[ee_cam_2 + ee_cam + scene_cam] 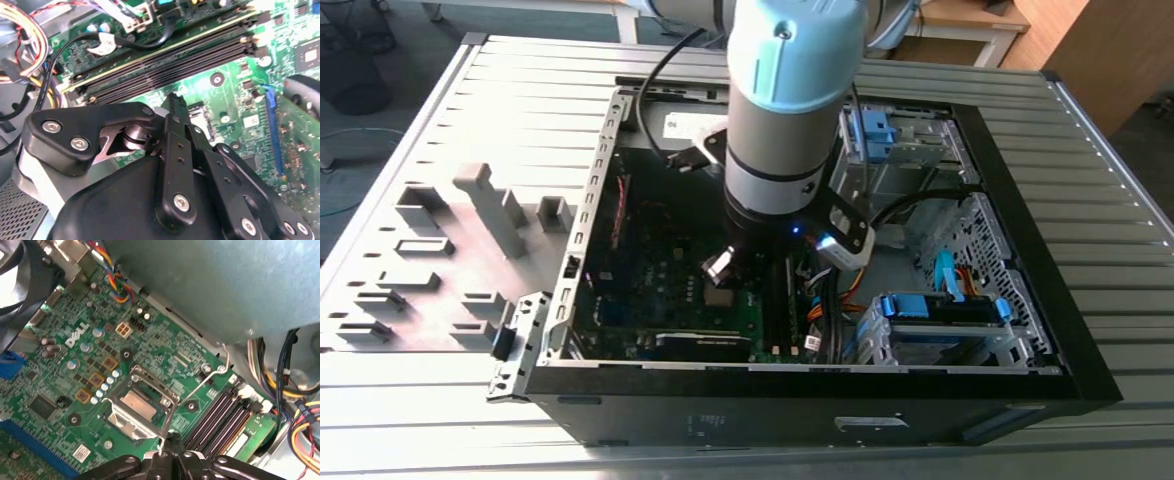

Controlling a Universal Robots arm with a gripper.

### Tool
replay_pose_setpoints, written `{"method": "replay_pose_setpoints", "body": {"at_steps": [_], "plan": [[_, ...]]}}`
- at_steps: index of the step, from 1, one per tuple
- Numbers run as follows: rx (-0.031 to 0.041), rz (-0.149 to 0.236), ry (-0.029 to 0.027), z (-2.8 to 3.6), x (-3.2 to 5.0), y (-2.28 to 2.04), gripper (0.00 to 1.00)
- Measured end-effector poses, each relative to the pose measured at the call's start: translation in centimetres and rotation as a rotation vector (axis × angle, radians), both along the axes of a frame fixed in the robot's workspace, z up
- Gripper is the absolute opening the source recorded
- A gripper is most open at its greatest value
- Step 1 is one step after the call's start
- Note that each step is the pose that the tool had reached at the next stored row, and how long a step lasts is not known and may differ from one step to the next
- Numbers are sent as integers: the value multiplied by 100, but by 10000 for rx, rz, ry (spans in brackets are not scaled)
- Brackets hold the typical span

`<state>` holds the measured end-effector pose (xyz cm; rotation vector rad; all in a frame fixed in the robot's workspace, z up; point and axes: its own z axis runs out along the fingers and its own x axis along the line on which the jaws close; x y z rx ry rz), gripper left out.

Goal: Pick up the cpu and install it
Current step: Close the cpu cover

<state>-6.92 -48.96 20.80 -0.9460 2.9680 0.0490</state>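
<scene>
Gripper [169, 439] linkage up close, fingers pressed together, tips just beside raised socket lever [201, 384], cpu [136, 404] sitting in mobo [60, 371] socket, metal frame [121, 423] around it, inside PC case [720, 422].

light: soft, overhead | PC case [787, 410] interior dim (darkest beneath arm [781, 120]) | glare: motherboard [235, 85] edge

Dull silver-grey metal cpu [139, 405], shinier bare-metal socket frame [123, 426], glossy green circuit board [165, 342], perhaps lacquered.
</scene>
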Motion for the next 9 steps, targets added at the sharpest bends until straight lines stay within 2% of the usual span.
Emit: {"method": "replay_pose_setpoints", "body": {"at_steps": [7, 9], "plan": [[0, 1, 0, 0, 23, -135, 11], [0, 1, 0, 0, 28, -156, 11]]}}
